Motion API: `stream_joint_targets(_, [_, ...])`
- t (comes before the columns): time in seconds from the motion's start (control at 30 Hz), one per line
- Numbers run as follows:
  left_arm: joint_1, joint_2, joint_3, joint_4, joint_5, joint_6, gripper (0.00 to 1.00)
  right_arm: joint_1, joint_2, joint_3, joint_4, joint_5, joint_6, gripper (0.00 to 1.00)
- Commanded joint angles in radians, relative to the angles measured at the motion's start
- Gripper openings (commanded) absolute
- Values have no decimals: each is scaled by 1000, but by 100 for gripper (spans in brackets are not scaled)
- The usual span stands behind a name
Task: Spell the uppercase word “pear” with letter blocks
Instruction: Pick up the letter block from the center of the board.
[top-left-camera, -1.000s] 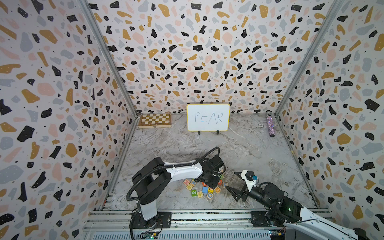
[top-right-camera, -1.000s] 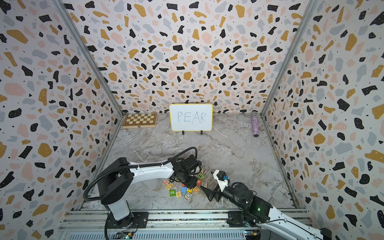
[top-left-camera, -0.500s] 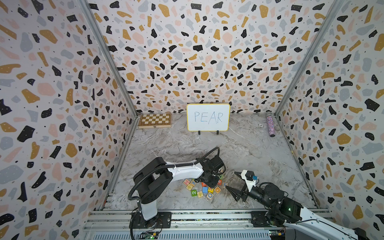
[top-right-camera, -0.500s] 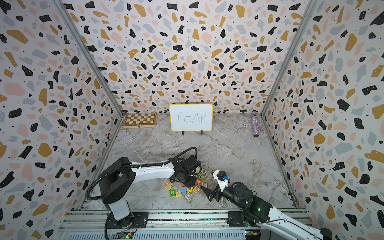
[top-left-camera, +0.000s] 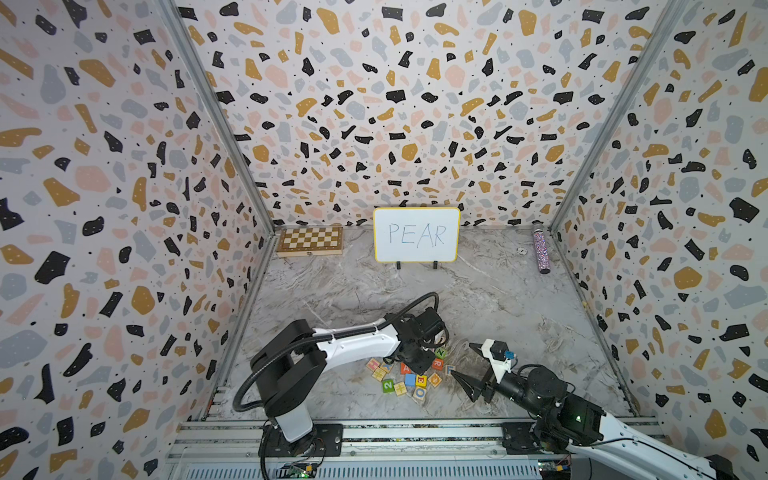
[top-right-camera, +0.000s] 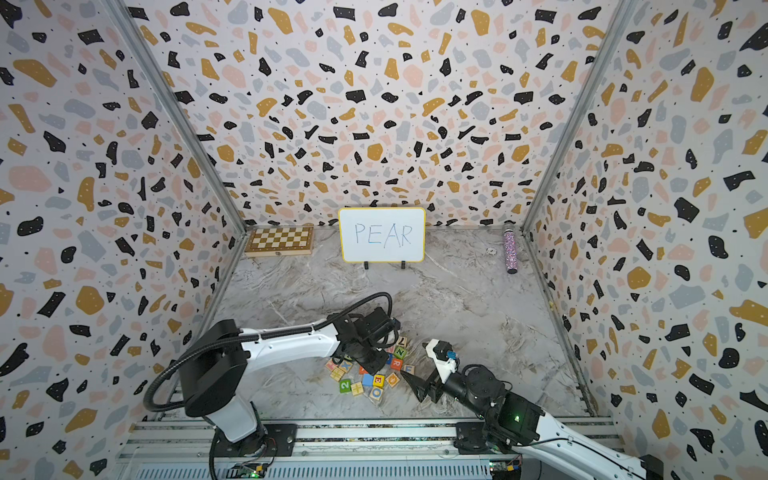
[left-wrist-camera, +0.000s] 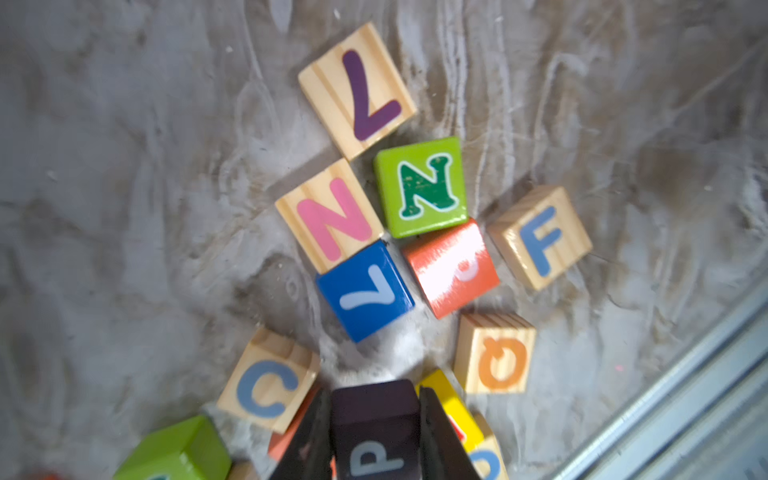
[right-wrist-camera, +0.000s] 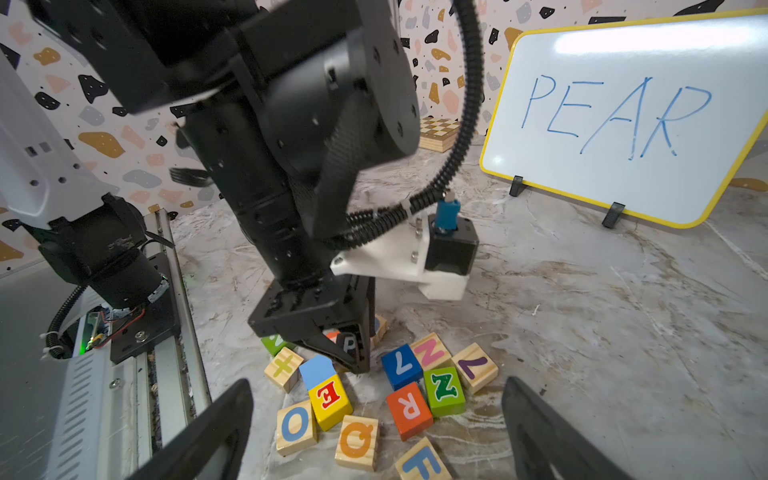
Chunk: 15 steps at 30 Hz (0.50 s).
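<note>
My left gripper (left-wrist-camera: 376, 419) is shut on the black P block (left-wrist-camera: 376, 432), one finger pressed on each side, low in the pile of letter blocks. From the right wrist view the same gripper (right-wrist-camera: 345, 349) stands nose-down with the P block (right-wrist-camera: 350, 343) between its tips. The yellow E block (right-wrist-camera: 330, 397) and the red-orange R block (right-wrist-camera: 409, 409) lie just in front of it. In a top view the red-orange A block (top-left-camera: 405, 368) lies beside the left gripper (top-left-camera: 419, 361). My right gripper (top-left-camera: 461, 359) hovers open to the right of the pile, holding nothing.
Other cubes crowd the pile: green N (left-wrist-camera: 422, 187), blue 7 (left-wrist-camera: 365, 291), wooden F (left-wrist-camera: 540, 237), Q (right-wrist-camera: 357, 442), O (right-wrist-camera: 296, 426). A whiteboard (top-left-camera: 415, 235), a chessboard (top-left-camera: 309, 241) and a glitter bottle (top-left-camera: 541, 251) stand along the back wall. The metal rail (top-left-camera: 415, 432) borders the front.
The left gripper's jaws have closed onto the P block. Both arms have stayed almost in place.
</note>
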Motion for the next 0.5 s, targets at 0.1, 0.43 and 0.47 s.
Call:
stream_joint_targets(0.1, [63, -184, 53, -182, 28, 280, 26, 5, 5, -2, 3, 43, 14, 94])
stream_joint_targets(0.43, [278, -194, 186, -362, 167, 754, 27, -281, 385, 128, 126, -263, 41, 99])
stream_joint_targets(0.47, [296, -188, 193, -353, 165, 781, 28, -391, 469, 158, 156, -409, 53, 95])
